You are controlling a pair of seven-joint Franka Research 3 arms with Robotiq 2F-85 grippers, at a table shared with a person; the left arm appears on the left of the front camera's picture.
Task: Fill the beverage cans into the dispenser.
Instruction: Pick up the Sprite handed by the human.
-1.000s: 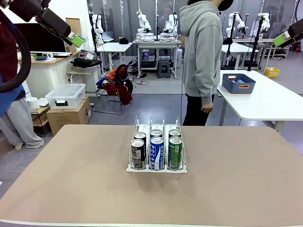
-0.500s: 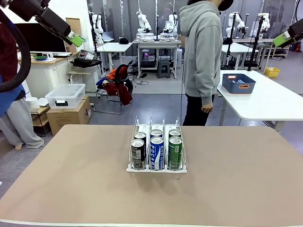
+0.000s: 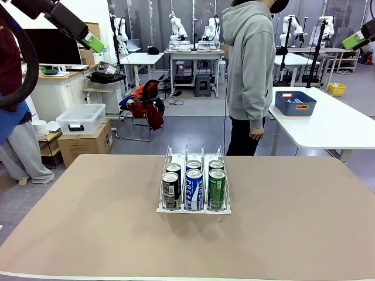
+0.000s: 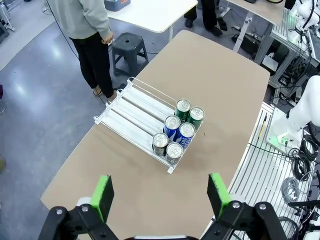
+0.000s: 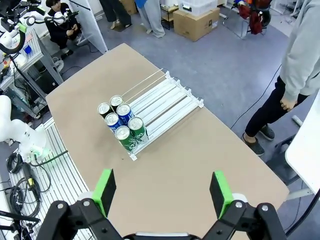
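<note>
the dispenser (image 3: 196, 156), a clear three-lane rack on a white base, stands flat at the middle of the table (image 3: 88, 222). six beverage cans stand upright, two per lane, crowded against its front lip: black-and-silver cans (image 3: 170, 190) in its left lane, blue-and-white cans (image 3: 194, 188) in its middle lane, green cans (image 3: 217, 188) in its right lane. its rear half is bare.
</note>
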